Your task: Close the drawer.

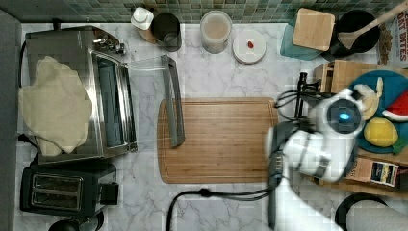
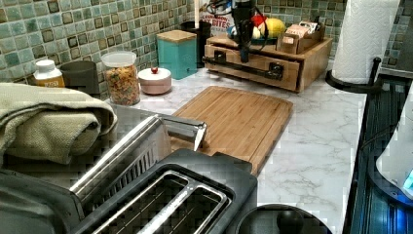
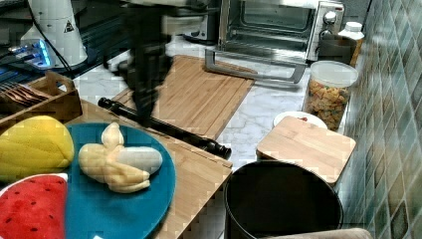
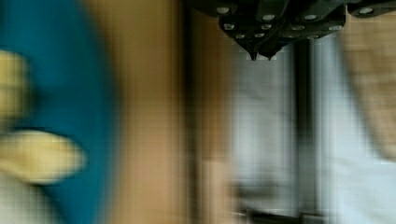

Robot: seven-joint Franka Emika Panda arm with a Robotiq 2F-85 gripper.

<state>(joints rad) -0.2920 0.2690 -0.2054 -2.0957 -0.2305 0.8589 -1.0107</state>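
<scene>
White robot arm [image 1: 317,149] over the wooden box [image 1: 337,72], beside the cutting board [image 1: 219,139] on marble counter [image 1: 216,207].

Top view looks straight down; left and right views face each other low across the cutting board [image 1: 219,139].

the drawer [image 2: 253,66] was a light-wood front panel set in the bottom of a light wooden box [image 2: 311,61] on the desk [image 2: 311,141], carrying a long black bar handle [image 2: 243,66] on two black brackets. in the left view the front looked nearly flush with the box. in the right view the handle [image 3: 169,128] ran along the box's edge, facing the cutting board [image 3: 199,97].
</scene>
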